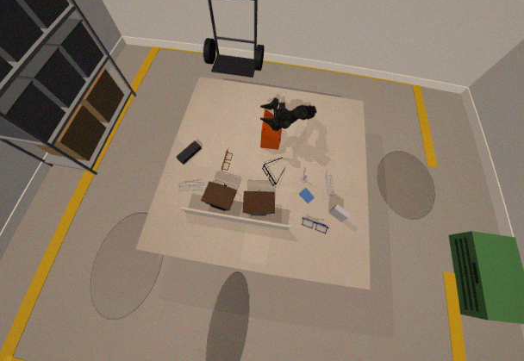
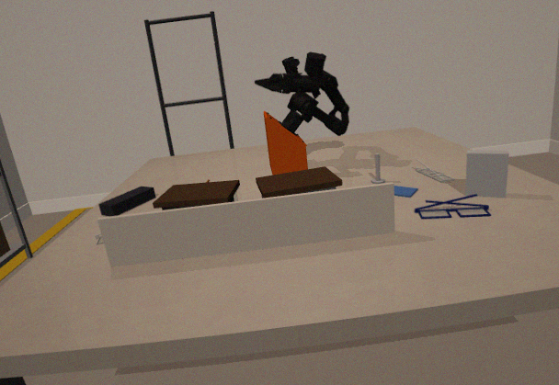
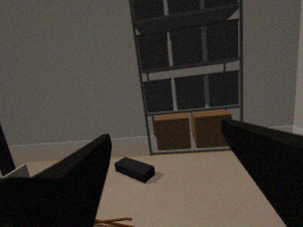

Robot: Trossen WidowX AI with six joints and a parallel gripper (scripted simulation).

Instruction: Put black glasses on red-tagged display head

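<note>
A: See the black glasses (image 1: 269, 176)?
B: Yes, on the table (image 1: 327, 252) (image 2: 276, 297) (image 3: 199, 199), temples spread, between the orange block (image 1: 271, 137) (image 2: 287, 152) and the near head (image 1: 258, 202) (image 2: 299, 182). Not on either head.
A: And the hand (image 1: 261, 113) (image 2: 256, 82) (image 3: 165, 132)?
B: Fingers wide apart, gripping nothing. Held high by the orange block, well apart from the glasses.
A: Any red tag in sight?
B: Can't tell; seen only from behind and above, both heads.
A: Beyond those?
B: Beside the near head, the other head (image 1: 220, 195) (image 2: 198, 194), turned slightly. Behind both, a pale board (image 1: 237, 219) (image 2: 253, 228). To one side, brown glasses (image 1: 223, 159) and a dark case (image 1: 189, 152) (image 2: 127, 201) (image 3: 135, 169). To the other, a blue cloth (image 1: 306, 196) (image 2: 405, 191), blue glasses (image 1: 315, 225) (image 2: 434, 218) and a grey box (image 1: 339, 213) (image 2: 487, 175).
</note>
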